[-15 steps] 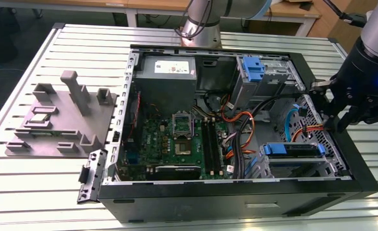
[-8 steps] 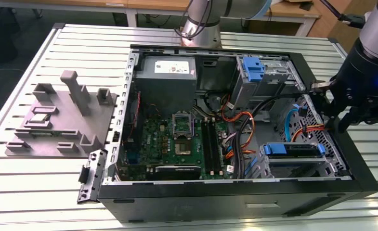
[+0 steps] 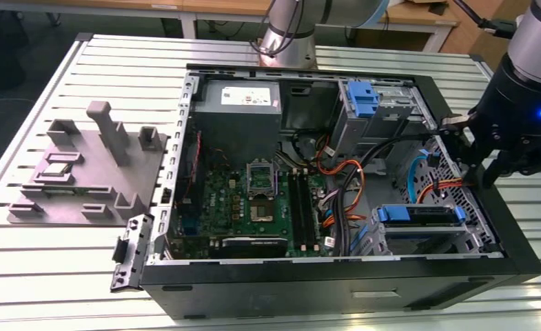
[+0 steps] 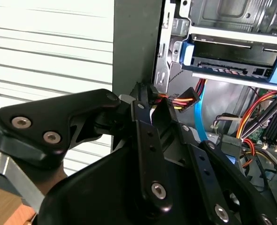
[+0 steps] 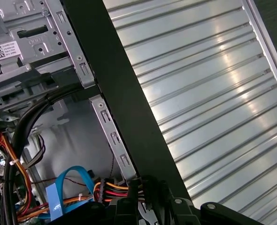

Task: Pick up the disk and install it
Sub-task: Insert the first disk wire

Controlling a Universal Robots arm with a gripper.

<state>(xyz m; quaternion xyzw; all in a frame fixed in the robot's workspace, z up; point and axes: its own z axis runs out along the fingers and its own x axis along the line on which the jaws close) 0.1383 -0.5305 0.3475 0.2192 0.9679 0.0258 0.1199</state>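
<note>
1. Disk (image 3: 417,215): sits in the drive bay at the lower right of the computer case (image 3: 344,293) in the exterior view, its blue carrier facing up; in the second wrist view it lies at the upper right (image 4: 232,58).
2. Gripper (image 3: 480,181): hangs at the case's right wall, above and right of the disk, apart from it.
3. Gripper state: the black fingers (image 4: 150,140) stand close together; whether they clamp the cable plug (image 4: 183,101) beside them cannot be told.
4. Grey fixture (image 3: 86,172): rests on the table (image 3: 31,276), left of the case.

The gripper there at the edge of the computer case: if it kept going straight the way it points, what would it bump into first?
Probably the bundle of coloured wires with its black plug, just ahead of the gripper by the case wall. Depth is hard to judge.
</note>
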